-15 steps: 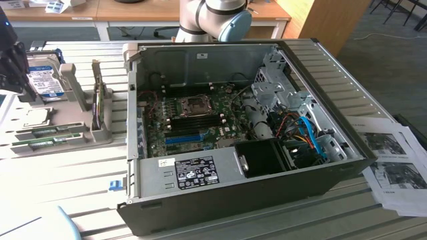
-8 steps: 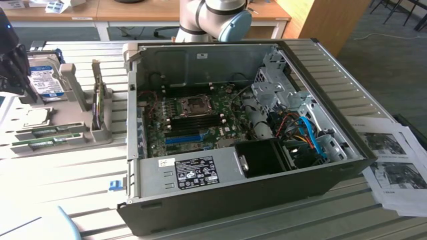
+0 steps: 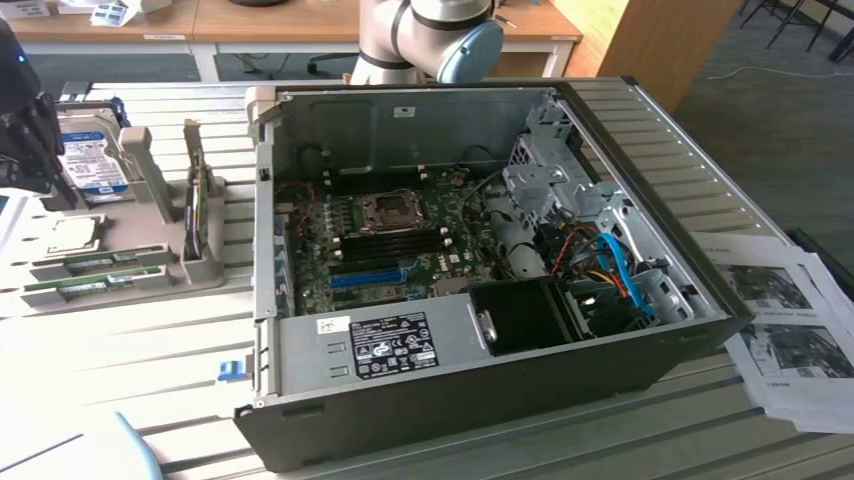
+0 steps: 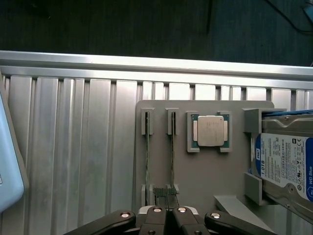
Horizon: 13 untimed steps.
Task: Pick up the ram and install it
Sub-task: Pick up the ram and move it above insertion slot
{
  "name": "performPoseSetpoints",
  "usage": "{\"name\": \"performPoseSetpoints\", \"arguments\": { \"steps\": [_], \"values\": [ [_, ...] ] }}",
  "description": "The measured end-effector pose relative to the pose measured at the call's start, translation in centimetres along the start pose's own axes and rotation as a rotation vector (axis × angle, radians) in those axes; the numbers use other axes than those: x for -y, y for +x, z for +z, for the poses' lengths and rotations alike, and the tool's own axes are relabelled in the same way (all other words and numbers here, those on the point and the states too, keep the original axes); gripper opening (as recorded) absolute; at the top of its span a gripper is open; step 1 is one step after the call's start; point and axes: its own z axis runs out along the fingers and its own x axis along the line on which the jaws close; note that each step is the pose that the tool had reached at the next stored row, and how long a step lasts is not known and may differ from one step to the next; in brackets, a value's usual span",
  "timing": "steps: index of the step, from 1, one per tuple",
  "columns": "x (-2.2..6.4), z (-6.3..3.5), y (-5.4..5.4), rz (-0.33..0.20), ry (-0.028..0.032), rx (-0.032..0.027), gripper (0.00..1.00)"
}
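Observation:
Two rams stand on edge side by side in slots of a grey holder [image 4: 205, 176]: one ram [image 4: 146, 156] and a second ram [image 4: 172, 156]. My gripper [image 4: 167, 192] hovers over their near ends, closest to the second one. Its dark ribbed pads [image 4: 161, 192] are pressed together and shut, and I see nothing between them. In the exterior view the rams [image 3: 94, 270] lie at the holder's front, at the exterior view's left, with the dark wrist [image 3: 20, 120] above them. The open PC case [image 3: 694, 230] shows its motherboard's dark memory slots [image 3: 400, 240].
The holder also carries a silver CPU [image 4: 210, 131] and a hard drive with a blue-white label [image 4: 288, 164]. A light blue object [image 4: 7, 161] lies beside it on the ribbed metal table. Printed sheets [image 3: 787, 320] lie at the case's right.

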Motion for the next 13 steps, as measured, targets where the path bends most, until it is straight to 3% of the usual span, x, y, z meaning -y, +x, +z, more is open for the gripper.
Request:
{"name": "performPoseSetpoints", "arguments": {
  "steps": [13],
  "values": [
    [0.02,0.99,0.02,0.000,0.0000,0.0000,0.09]
  ]
}}
